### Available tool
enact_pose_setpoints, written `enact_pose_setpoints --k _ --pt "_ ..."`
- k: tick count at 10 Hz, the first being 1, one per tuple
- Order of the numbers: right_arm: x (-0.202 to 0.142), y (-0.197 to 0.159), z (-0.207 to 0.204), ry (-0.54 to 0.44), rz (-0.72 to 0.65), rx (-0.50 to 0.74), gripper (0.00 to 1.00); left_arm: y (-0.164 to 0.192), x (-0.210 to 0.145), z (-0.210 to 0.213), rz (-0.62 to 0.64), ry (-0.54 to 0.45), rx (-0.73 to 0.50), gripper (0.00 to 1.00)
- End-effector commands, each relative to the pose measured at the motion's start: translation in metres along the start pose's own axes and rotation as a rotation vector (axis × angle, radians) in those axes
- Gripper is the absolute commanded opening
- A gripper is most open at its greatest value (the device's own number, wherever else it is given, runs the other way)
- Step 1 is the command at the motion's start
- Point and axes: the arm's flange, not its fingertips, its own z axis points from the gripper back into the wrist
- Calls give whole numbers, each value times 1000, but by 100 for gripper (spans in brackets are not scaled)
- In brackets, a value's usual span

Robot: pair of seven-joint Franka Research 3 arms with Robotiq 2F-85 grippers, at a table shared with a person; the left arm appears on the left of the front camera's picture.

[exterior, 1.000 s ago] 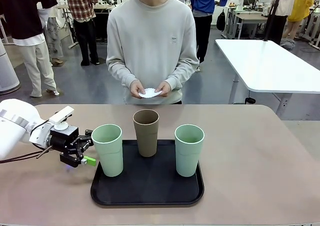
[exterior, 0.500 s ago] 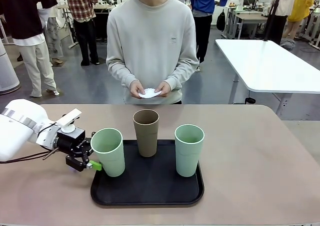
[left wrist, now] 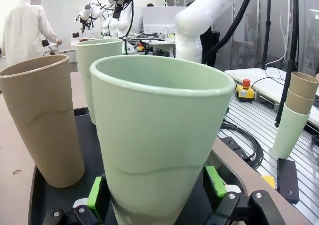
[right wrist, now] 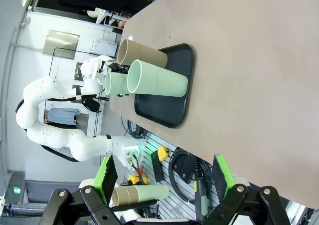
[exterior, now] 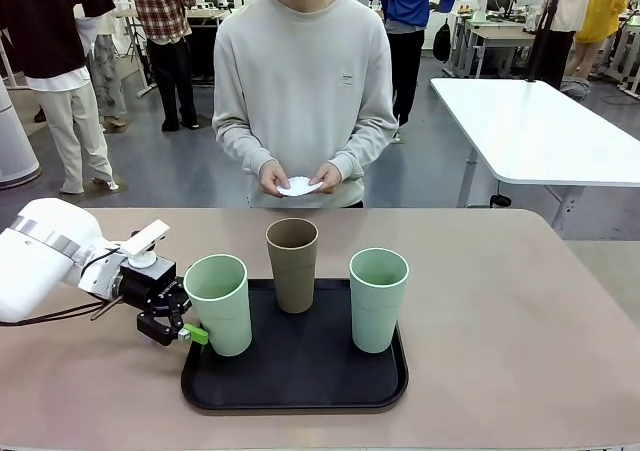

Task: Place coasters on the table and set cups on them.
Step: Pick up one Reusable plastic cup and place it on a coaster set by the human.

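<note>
The left gripper (exterior: 190,326) is straddling the mint cup (exterior: 220,301) at the tray's (exterior: 300,389) nine o'clock, jaws spread wide, not clamping it. It is tilted a little, mouth up.

right gripper (right wrist: 164,174): jaws wide | cups (right wrist: 159,80): apparently all on tray (right wrist: 175,116)

Your front camera looks across the table (exterior: 520,351) at the person (exterior: 305,91). Your left wrist camera sits tight behind the mint cup (left wrist: 159,135) between the pads (left wrist: 215,181) of the left gripper (left wrist: 155,190). Your right wrist camera, rolled sideways, sees the same tray (right wrist: 174,110) from well back.
</note>
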Motion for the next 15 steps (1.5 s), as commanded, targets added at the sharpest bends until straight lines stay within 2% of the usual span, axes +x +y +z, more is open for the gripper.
enact_pose_setpoints --k 1,10,11,12,13,14,15 --pt "0 -1 0 0 0 6 100 0 0 -5 -45 8 -6 100" --pt "0 -1 0 0 0 6 100 15 -3 -42 -97 -5 -27 100" --pt "0 -1 0 0 0 6 100 15 -4 -43 -101 -20 -42 41" --pt "0 -1 0 0 0 6 100 15 -3 -40 -107 -40 -34 41" --pt "0 -1 0 0 0 6 100 14 -2 -40 -112 -39 -38 0" --pt "0 -1 0 0 0 6 100 12 -1 -40 -108 -34 -43 36" --pt "0 -1 0 0 0 6 100 9 3 -39 -88 -15 -31 0"
